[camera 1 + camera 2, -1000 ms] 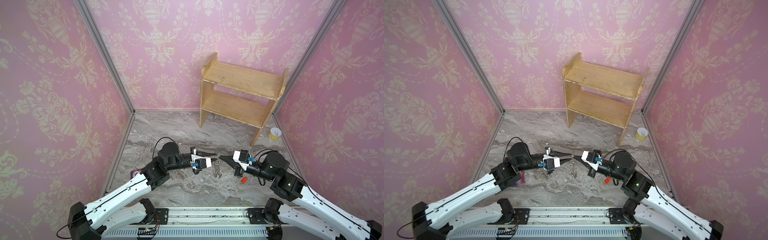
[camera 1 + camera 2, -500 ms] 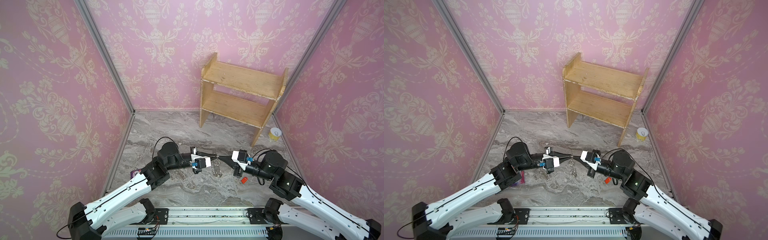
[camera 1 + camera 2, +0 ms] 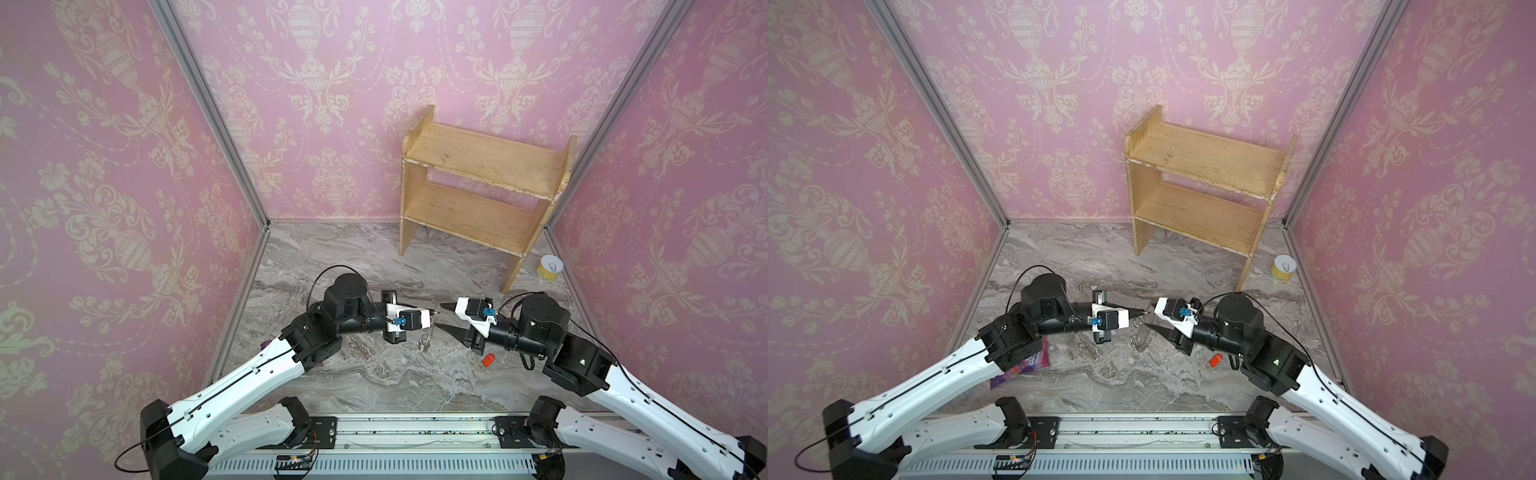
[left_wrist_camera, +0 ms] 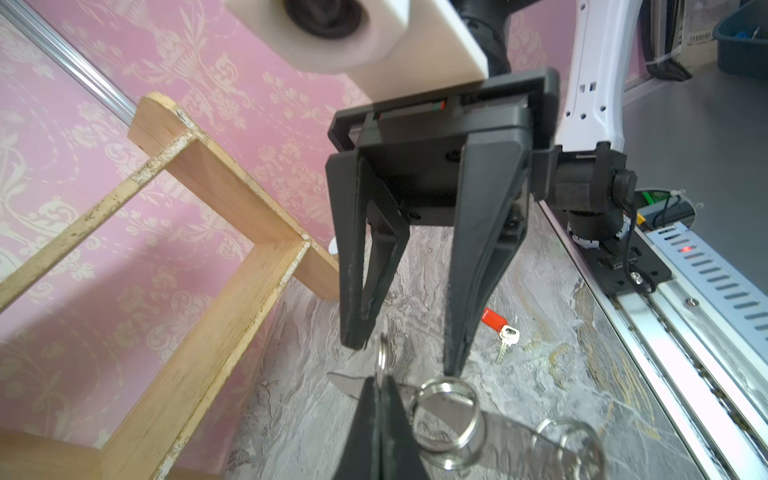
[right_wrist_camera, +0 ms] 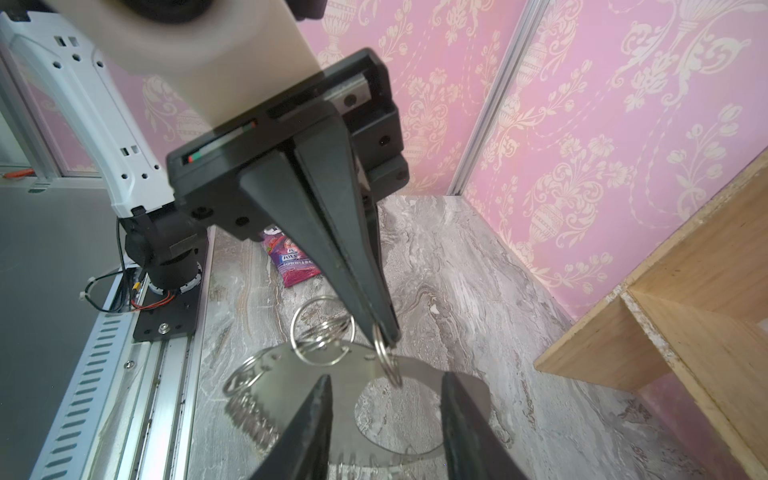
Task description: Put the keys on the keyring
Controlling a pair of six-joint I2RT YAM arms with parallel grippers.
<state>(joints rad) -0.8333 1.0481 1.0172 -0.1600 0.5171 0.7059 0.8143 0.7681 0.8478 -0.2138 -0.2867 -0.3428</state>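
Keyring (image 5: 353, 370) pinched by left gripper (image 5: 384, 334); keys (image 4: 496, 322) on table (image 3: 374, 374).

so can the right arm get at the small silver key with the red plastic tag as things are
Probably yes: the right gripper stands open, gripping nothing, and the key lies uncovered on the grey marble tabletop beside that arm's wrist, though it must draw back.

Purple sachet (image 5: 296, 266): "RASPBERRY & BLAC…" readable in right wrist view; brand line above too blurred.
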